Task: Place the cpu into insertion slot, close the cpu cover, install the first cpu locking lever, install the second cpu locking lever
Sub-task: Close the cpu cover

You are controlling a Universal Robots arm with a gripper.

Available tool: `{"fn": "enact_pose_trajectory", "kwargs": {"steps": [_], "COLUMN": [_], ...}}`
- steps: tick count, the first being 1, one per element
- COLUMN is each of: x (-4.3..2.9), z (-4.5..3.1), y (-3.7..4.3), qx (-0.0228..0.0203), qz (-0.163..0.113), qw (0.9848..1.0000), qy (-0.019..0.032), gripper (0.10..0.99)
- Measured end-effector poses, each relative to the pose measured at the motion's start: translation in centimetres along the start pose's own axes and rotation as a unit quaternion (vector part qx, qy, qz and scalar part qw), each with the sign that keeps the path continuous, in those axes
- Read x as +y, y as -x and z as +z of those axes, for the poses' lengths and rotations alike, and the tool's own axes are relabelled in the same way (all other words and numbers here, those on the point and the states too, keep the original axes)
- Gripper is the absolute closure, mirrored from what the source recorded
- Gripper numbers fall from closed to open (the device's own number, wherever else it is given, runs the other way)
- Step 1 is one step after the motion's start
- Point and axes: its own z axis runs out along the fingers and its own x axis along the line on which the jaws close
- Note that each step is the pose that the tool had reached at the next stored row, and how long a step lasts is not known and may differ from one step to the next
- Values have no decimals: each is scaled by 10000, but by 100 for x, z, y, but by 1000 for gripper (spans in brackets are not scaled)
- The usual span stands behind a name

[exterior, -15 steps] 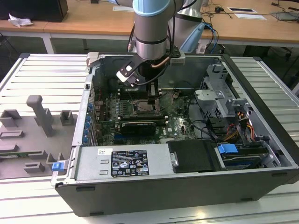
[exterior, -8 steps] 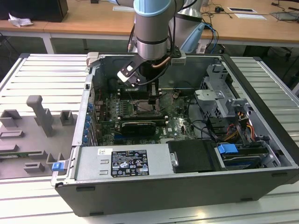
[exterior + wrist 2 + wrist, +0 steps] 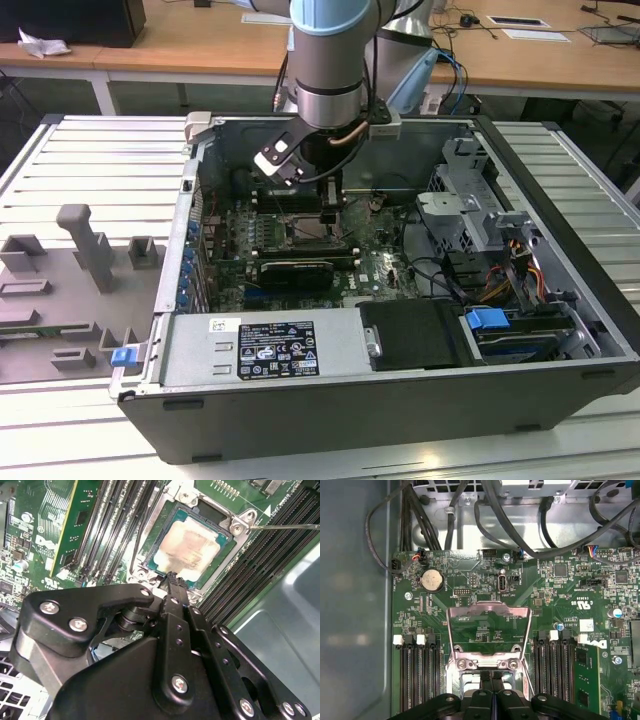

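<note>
A ribbed table (image 3: 90, 160) is carrying an open case (image 3: 400, 420), and the arm (image 3: 330, 60) is reaching down into it from above. Inside, the green board (image 3: 560, 595) is lying flat on the case floor. The gripper (image 3: 493, 677) is hanging low over the slot (image 3: 152, 540), its fingers (image 3: 484, 680) pressing together with nothing showing between them. In the second wrist view the gripper (image 3: 172, 580) tip is sitting at the cpu's near edge; whether it is touching cannot be told. The cover (image 3: 470, 611) is standing raised off the slot, with the board showing through its cut-out. The cpu (image 3: 192, 545) is lying flat inside the slot, uncovered. A thin lever (image 3: 285, 527) is sticking out from the slot's corner across the memory slots (image 3: 260, 565).
</note>
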Motion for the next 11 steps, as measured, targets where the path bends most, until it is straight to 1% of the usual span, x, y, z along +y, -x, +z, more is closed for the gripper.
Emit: {"fn": "enact_pose_trajectory", "kwargs": {"steps": [11], "x": [72], "z": [6], "y": [-2], "qx": [0], "qz": [0], "qw": [10000], "qy": [-1], "gripper": [980]}}
